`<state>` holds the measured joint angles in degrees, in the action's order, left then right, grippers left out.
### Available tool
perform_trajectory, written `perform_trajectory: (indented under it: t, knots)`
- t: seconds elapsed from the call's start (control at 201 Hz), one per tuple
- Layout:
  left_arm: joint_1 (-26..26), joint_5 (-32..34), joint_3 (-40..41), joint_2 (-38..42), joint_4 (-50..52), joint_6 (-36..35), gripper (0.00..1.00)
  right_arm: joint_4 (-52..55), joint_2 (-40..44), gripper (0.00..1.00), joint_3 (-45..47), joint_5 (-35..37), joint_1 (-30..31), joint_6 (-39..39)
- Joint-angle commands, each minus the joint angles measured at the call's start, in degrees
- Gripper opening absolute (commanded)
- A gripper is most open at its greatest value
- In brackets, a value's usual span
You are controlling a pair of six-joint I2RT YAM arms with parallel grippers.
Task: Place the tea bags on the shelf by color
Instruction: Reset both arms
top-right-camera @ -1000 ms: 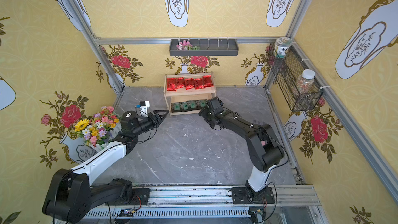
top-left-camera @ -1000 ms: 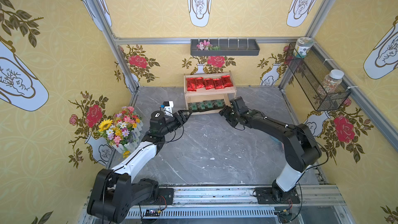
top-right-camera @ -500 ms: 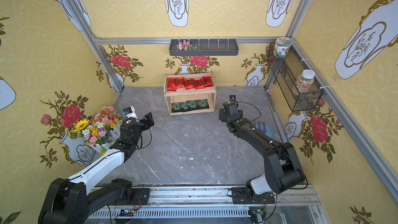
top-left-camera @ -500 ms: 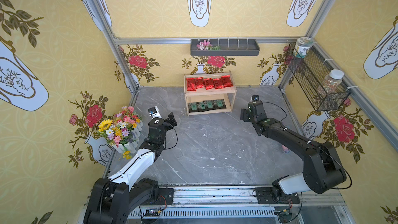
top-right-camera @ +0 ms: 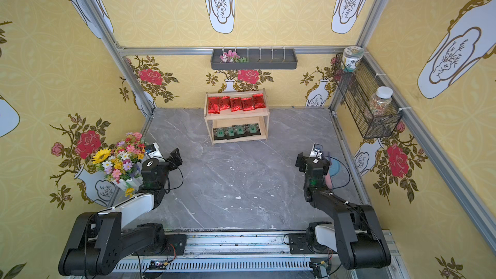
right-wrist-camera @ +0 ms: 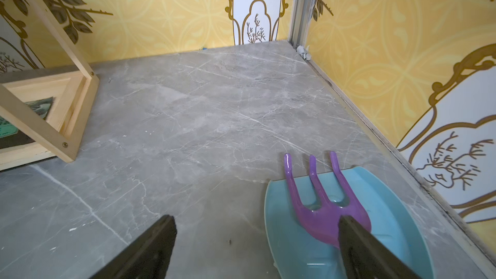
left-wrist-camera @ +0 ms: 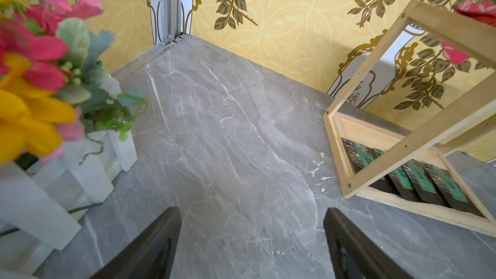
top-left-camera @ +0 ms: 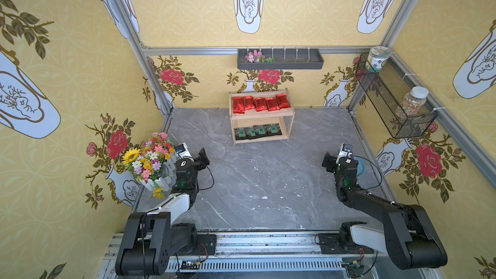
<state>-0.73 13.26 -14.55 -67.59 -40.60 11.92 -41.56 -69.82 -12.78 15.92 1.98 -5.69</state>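
A grey marble worktop (top-left-camera: 268, 178) carries a bouquet of artificial flowers (top-left-camera: 150, 157) in a white picket planter (top-left-camera: 158, 183) at its left edge. At its right edge a purple toy rake (right-wrist-camera: 319, 210) lies in a light-blue scoop (right-wrist-camera: 389, 224). A dark grey wall tray (top-left-camera: 295, 64) holds pink blossoms (top-left-camera: 253, 56). A black wire-mesh basket (top-left-camera: 386, 95) holds two jars (top-left-camera: 412, 103).

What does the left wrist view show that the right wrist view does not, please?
Only the left wrist view shows the flowers in their white box and the open left pincer. Only the right wrist view shows the purple fork lying on the blue dish and the open right pincer. Both show the grey table, the wooden shelf and black tea bags on its bottom level: four in the left wrist view, just a corner in the right.
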Motion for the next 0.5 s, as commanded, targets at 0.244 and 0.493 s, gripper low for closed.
perform_trajectory:
  t: [0.244,0.493]
  knots:
    - [0.03,-3.37,2.78,-2.09,-9.63,-12.87,0.91,-1.98,9.02,0.97,1.37,-5.42,0.57,3.56]
    - [1.74,-3.28,4.66,-6.75,-16.22,-11.22,0.93,2.44,22.73,0.97,7.68,-0.42,0.26,-0.05]
